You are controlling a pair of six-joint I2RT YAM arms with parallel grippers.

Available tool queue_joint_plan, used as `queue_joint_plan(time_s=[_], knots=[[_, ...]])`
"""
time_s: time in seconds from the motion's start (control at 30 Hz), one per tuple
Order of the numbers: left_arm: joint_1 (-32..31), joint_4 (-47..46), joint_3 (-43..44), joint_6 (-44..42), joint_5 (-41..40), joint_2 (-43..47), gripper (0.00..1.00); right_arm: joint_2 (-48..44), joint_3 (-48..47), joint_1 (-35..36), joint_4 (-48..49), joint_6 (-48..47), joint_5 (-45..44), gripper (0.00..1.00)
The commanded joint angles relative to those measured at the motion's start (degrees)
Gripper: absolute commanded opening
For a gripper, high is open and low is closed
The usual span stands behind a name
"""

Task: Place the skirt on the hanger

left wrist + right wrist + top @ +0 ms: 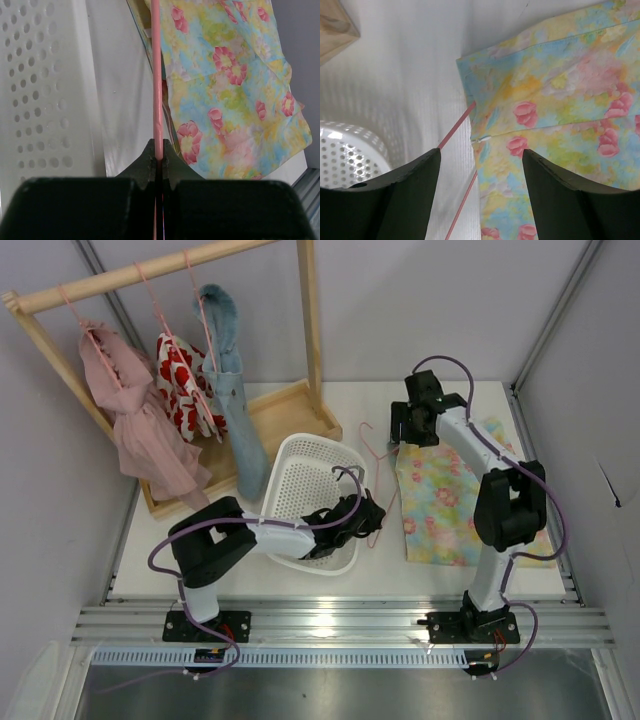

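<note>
The skirt (445, 502) lies flat on the white table at the right; it also shows in the left wrist view (235, 85) and the right wrist view (560, 100). The pink wire hanger (377, 475) lies along the skirt's left edge, part of it under the cloth. My left gripper (366, 516) is shut on the hanger's wire (158, 90), with the jaws (159, 151) pinched on it. My right gripper (414, 437) hovers open over the skirt's far left corner. Its jaws (481, 156) straddle the skirt's edge and the hanger wire (455, 131), touching nothing.
A white perforated basket (300, 468) stands left of the hanger, under my left arm; it also shows in both wrist views (40, 90) (345, 150). A wooden rack (290, 410) at the back left carries pink, red-and-white and denim garments on hangers.
</note>
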State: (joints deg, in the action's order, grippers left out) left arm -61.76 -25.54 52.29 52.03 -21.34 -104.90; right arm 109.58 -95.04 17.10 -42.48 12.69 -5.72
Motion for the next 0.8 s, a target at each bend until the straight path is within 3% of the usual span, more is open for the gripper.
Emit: queue_joint_plan(time_s=[0.0, 0.37, 0.77], knots=[[-0.99, -0.48, 2.28, 0.18, -1.16, -0.04, 0.0, -5.16, 2.58, -0.23, 1.87, 2.34, 1.94, 0.72], [-2.32, 8.56, 7.63, 3.6, -3.79, 1.63, 0.0, -15.97, 19.44, -1.19, 8.99, 6.91, -1.05, 0.67], [-2.49, 20.26, 16.43, 11.68, -5.46, -3.11, 0.0, -21.86, 26.84, -5.06, 13.21, 9.9, 2.64, 0.67]])
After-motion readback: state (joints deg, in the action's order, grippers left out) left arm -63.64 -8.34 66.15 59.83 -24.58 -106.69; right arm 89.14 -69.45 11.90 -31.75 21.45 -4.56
